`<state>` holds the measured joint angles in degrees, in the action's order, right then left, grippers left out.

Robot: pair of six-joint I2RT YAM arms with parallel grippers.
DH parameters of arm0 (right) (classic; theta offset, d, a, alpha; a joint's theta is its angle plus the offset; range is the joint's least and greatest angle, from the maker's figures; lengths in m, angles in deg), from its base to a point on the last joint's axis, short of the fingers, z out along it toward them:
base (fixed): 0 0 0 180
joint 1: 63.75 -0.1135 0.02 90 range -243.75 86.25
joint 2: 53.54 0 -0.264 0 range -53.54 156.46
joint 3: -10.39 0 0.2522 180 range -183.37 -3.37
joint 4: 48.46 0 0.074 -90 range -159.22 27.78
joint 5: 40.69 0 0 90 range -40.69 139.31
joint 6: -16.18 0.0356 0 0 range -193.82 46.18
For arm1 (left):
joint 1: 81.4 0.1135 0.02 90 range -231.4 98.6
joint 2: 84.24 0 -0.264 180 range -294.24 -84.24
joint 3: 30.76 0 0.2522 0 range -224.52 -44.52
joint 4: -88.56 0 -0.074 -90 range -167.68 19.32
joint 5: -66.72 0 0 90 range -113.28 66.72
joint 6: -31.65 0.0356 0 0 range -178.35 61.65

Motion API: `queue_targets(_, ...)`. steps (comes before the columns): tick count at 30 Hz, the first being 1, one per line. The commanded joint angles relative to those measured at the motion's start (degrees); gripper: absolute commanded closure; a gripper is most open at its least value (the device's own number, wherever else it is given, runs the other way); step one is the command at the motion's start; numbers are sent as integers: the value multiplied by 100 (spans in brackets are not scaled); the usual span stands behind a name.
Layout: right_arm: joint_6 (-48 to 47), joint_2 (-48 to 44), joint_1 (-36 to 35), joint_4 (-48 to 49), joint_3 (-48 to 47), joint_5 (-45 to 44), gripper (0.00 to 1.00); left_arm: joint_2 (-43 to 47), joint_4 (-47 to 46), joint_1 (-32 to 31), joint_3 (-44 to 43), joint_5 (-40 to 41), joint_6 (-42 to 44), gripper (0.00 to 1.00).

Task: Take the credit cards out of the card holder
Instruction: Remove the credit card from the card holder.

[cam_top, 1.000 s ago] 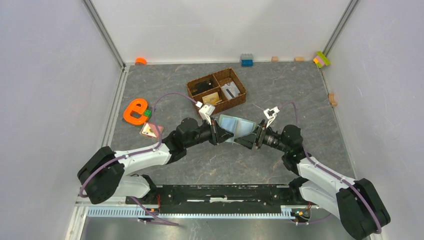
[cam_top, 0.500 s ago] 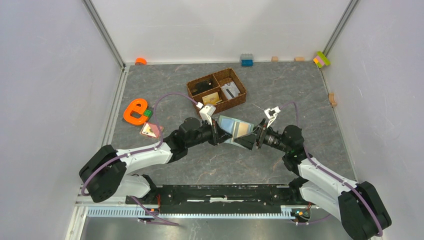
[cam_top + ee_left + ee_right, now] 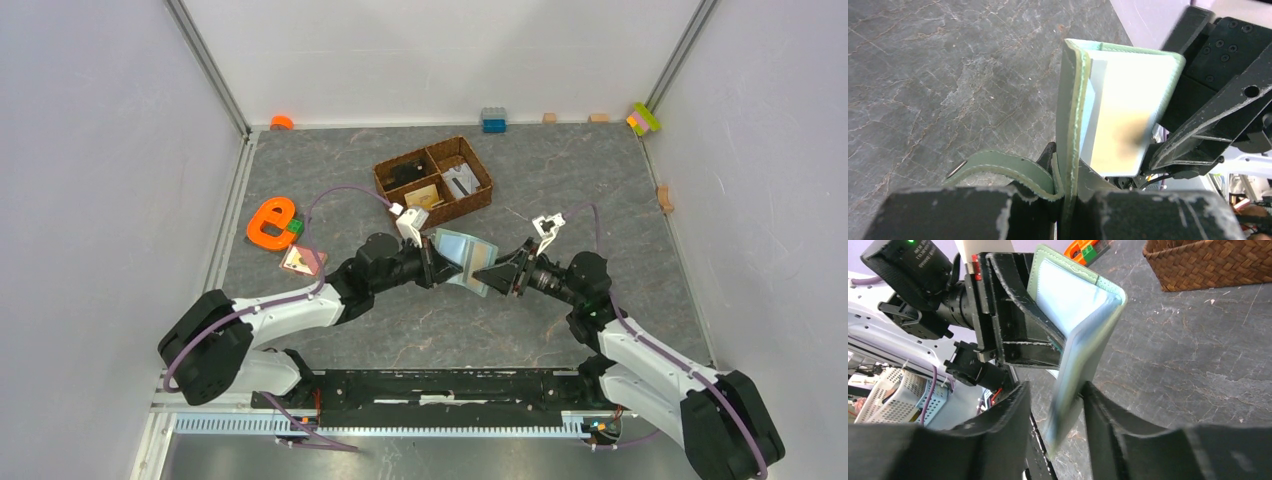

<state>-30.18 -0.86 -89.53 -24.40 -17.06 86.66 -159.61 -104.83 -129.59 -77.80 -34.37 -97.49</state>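
The left pincer (image 3: 1063, 197) clamps the card holder (image 3: 1120, 100) by one flap. The right pincer (image 3: 1057, 392), parted around the other flap, should pinch only a credit card edge, not the pocket.

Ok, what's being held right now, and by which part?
The left gripper clamps the card holder by one flap. The right gripper straddles the other flap; it does not grip yet.

We log a brown wicker basket (image 3: 470, 205), split into three compartments, toward the back of the grey marbled table (image 3: 580, 190). Orange letter e (image 3: 270, 222) at left, green block (image 3: 295, 227) against it. Blue block (image 3: 493, 120) at the back wall.
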Motion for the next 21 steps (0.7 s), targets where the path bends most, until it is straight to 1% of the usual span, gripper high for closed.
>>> queue_targets(1, -127, -253, -33, 169, -183, -104, 59, 67, -239, 175, -82, 103, -255, 95)
queue_targets(4, -128, -218, -32, 170, -179, -86, 65, 32, -308, 177, -99, -13, -278, 96)
queue_targets(8, 45, -93, -31, 486, -128, 71, 66, 16, -304, 178, -105, -33, -279, 96)
queue_targets(11, 42, -50, -32, 475, -143, 74, 70, 13, -333, 178, -105, -92, -279, 96)
queue_targets(16, -73, 36, -32, 203, -221, 10, 71, 58, -499, 178, -65, -217, -253, 97)
queue_targets(21, -75, 59, -35, 196, -229, 15, 71, 5, -509, 178, -87, -283, -248, 97)
